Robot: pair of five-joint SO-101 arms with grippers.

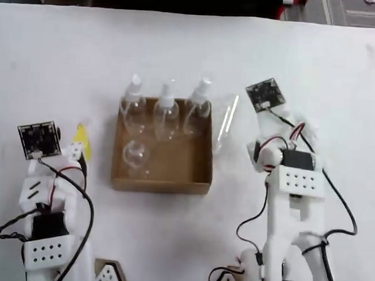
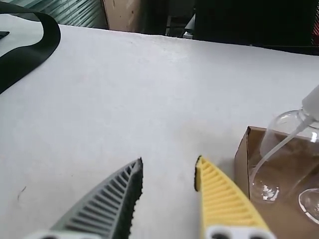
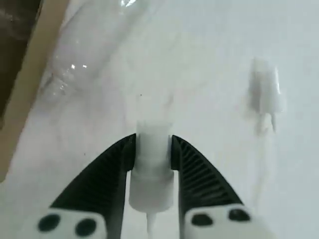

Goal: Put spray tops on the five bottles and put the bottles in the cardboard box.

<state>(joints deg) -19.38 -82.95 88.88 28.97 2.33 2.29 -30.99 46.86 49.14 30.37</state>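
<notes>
High view, centre: three capped bottles (image 1: 166, 111) and one uncapped bottle (image 1: 136, 153) sit in the cardboard box (image 1: 163, 184); the fifth bottle (image 1: 225, 120) lies just right of it. Right gripper (image 3: 152, 139) pinches a spray top (image 3: 151, 174); left gripper (image 2: 169, 160) spread, empty

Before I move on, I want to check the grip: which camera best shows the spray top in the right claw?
The right wrist view: the spray top sits close up, pinched between the right claw's fingers. In the high view the arm's camera board covers that spot; the left wrist view faces the cardboard box.
</notes>
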